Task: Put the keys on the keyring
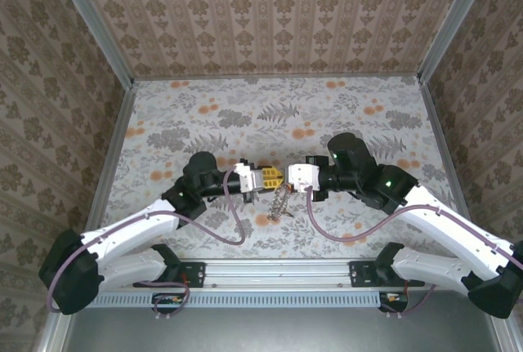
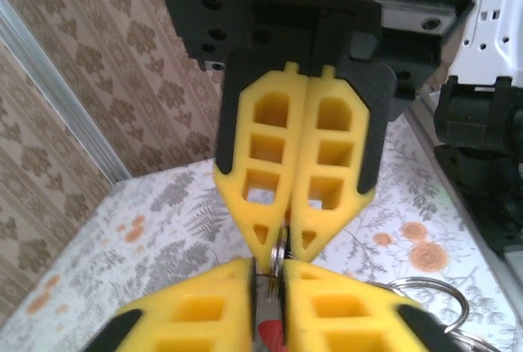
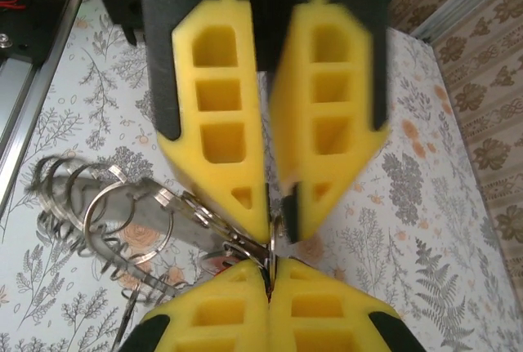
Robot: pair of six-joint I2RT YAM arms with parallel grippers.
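White arms (image 1: 122, 242) with black joints, purple cables (image 1: 237, 225), yellow windowed jaws

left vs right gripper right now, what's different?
Jaws: left gripper has them slightly apart; right gripper has them pressed shut on the keyring. Approach: left gripper reaches in from the left, right gripper from the right, tip to tip. Shared: both yellow-fingered, both tips at the keyring.

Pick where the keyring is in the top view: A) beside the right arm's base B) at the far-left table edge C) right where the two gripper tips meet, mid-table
C: the keyring sits just to the near side of the spot where the left gripper and right gripper meet tip to tip.
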